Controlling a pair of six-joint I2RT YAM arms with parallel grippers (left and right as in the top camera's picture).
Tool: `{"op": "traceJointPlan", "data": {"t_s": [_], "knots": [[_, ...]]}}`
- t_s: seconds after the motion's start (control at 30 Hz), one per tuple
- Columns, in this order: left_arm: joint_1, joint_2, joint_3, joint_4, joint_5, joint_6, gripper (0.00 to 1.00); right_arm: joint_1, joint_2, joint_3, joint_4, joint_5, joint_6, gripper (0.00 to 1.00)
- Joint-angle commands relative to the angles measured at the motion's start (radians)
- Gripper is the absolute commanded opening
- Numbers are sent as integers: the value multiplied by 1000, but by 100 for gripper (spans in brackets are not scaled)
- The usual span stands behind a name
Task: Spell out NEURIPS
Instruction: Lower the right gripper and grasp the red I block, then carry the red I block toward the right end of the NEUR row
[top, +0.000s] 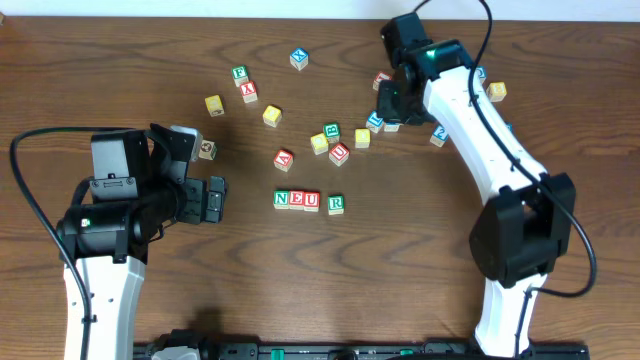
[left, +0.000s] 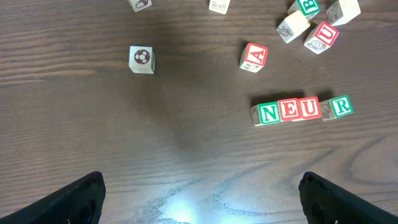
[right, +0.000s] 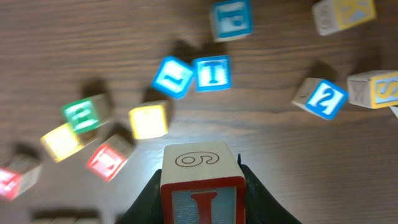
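Cubes N (top: 283, 199), E (top: 297, 200) and U (top: 311, 201) stand in a touching row at mid-table, with R (top: 336, 204) a small gap to their right. The left wrist view shows the same row, N (left: 269, 113) to R (left: 341, 106). My right gripper (right: 202, 196) is shut on a red-bordered I cube (right: 202, 202) whose top face shows a 6. It hangs over the scattered cubes at the back right, where the right gripper (top: 390, 100) shows from overhead. My left gripper (left: 214, 205) is open over bare wood, left of the row.
Loose cubes lie scattered behind the row: a red A (top: 284, 158), a red U (top: 339, 153), a green B (top: 331, 131) and yellow ones (top: 272, 115). Blue and yellow cubes (right: 212, 73) lie under the right gripper. A soccer-ball cube (left: 142, 58) sits near the left arm.
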Motion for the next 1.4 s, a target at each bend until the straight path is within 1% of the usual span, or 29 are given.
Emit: {"op": "traceJointPlan", "data": {"t_s": [0.0, 0.13, 0.27, 0.4, 0.5, 0.57, 0.63, 0.87, 1.1, 1.2, 1.37], "knots": [[5, -6, 21, -1, 13, 13, 98, 57, -63, 16, -6, -28, -43, 1], [5, -6, 21, -1, 13, 13, 98, 102, -111, -6, -4, -12, -48, 1], [5, -6, 21, -1, 13, 13, 98, 133, -193, -110, 45, 5, -40, 1], [4, -6, 21, -1, 13, 13, 98, 141, -304, -312, 140, 0, -11, 1], [5, -6, 21, -1, 13, 13, 98, 142, -392, -496, 229, -6, 27, 1], [4, -6, 21, -1, 13, 13, 98, 146, -439, -615, 282, -10, 57, 4], [5, -6, 21, -1, 13, 13, 98, 156, -453, -679, 307, -10, 76, 6], [5, -6, 21, -1, 13, 13, 98, 223, -451, -809, 369, 6, 172, 4], [5, -6, 21, -1, 12, 13, 98, 290, -450, -917, 454, 13, 277, 6], [5, -6, 21, -1, 13, 13, 98, 311, -450, -957, 488, 14, 305, 6], [5, -6, 21, -1, 13, 13, 98, 338, -449, -990, 521, 13, 312, 6]]}}
